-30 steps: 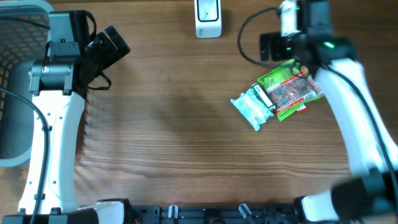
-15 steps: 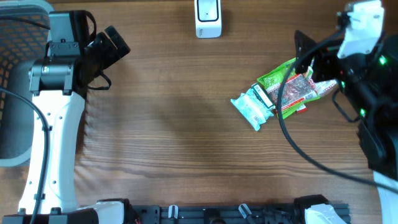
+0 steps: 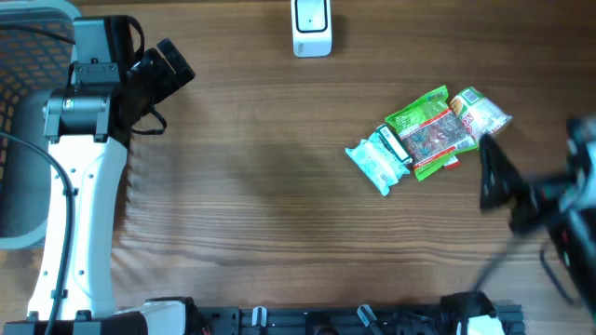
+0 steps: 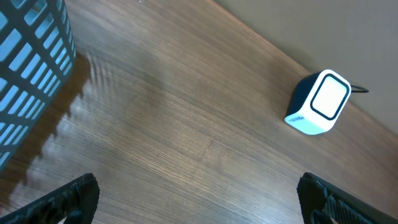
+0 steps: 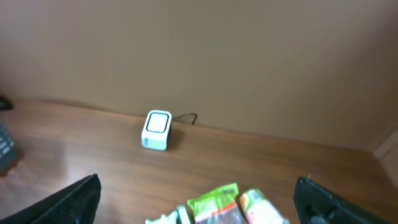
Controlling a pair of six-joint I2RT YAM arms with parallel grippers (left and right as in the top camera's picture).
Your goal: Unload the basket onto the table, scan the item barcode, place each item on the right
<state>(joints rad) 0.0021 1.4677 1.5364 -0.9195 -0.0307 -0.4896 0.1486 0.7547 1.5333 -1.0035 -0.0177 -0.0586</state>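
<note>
Wood-grain worktop [image 3: 279, 205], beige wall [image 5: 249, 50] behind. Scanner [image 3: 311, 28] far centre, packets [image 3: 424, 140] right, basket [image 3: 19, 56] far left. Left gripper [image 3: 166, 67] and right gripper [image 3: 495, 179] both released, holding nothing.

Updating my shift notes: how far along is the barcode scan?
Nothing looks done: the snack packets lie in a pile on the table, apart from the scanner. Nothing is in hand: the right gripper is open high above the table, the left gripper open near the basket. Left: pick a packet, show its barcode to the scanner.
</note>
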